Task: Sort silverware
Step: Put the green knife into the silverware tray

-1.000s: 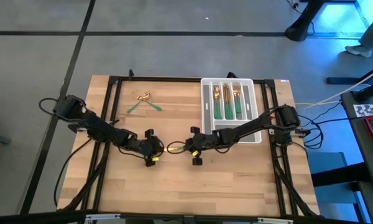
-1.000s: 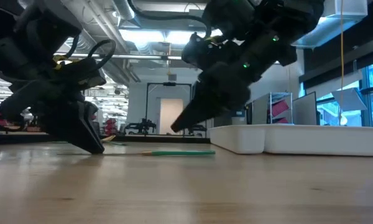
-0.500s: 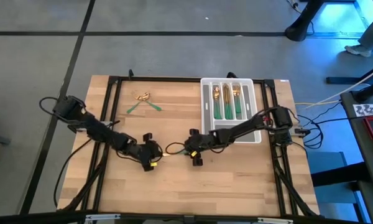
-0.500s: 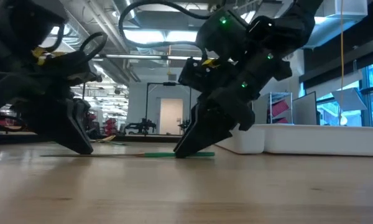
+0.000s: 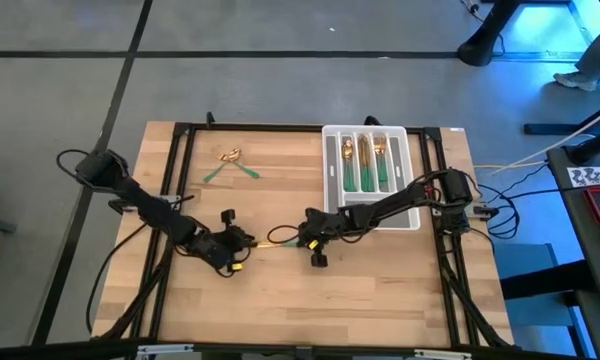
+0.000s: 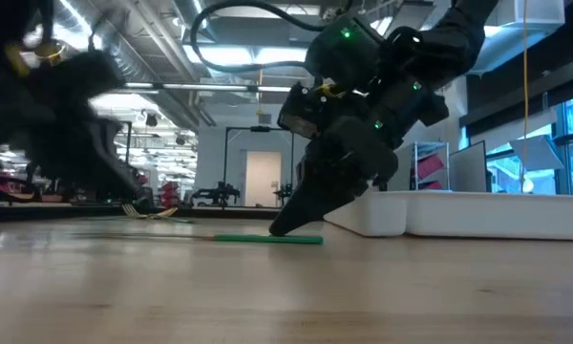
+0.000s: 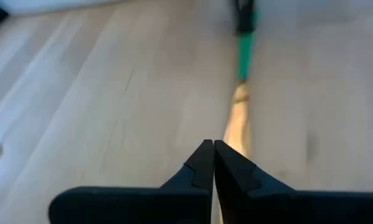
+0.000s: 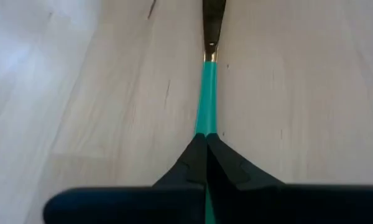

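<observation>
Your right gripper point(image 8: 206, 144) has just clamped the slim green handle of the gold-headed knife point(image 5: 283, 237) lying mid-table, while the left gripper point(image 7: 209, 152), pinched empty, has backed off, so you can carry it to the grey-white slotted tray point(image 5: 333, 160).

The table point(image 5: 280, 300) under the right gripper point(image 8: 205, 138) is pale wood with a smooth, matt grain. The knife point(image 8: 206, 93) between its matt black fingers has a glossy green handle and a shiny gold metal blade. Beside that arm, the tray point(image 5: 332, 170) looks like smooth grey-white plastic.
</observation>
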### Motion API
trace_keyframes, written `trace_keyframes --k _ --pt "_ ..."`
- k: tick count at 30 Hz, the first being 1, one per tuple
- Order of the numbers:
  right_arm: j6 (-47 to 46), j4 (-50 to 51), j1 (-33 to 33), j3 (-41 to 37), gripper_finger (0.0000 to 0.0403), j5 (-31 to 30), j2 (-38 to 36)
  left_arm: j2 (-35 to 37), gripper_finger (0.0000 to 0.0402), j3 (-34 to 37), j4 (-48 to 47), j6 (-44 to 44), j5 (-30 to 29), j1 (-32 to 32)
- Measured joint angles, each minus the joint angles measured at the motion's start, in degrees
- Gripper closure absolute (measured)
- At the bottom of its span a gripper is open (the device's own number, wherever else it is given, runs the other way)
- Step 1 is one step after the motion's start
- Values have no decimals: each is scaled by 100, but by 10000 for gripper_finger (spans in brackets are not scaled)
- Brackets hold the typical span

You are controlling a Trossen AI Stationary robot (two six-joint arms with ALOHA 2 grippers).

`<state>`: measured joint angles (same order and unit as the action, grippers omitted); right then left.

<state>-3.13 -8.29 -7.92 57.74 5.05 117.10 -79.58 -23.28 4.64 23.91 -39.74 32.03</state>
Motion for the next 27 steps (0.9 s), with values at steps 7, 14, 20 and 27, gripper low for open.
trace_keyframes --k 7,14,20,27 --pt "-339 -1074 -214 -109 402 -250 81 159 329 -1 396 -945 86 191" --pt "-542 -1276 -608 -112 402 -1118 85 -413 228 -8 1108 -780 269 -136" --pt "-247 -1719 -834 -69 402 -1600 58 -906 207 -19 1878 -823 1321 -644" --pt "261 -1856 -833 249 402 -1750 -98 -1576 206 -31 2544 -1083 2474 -978"
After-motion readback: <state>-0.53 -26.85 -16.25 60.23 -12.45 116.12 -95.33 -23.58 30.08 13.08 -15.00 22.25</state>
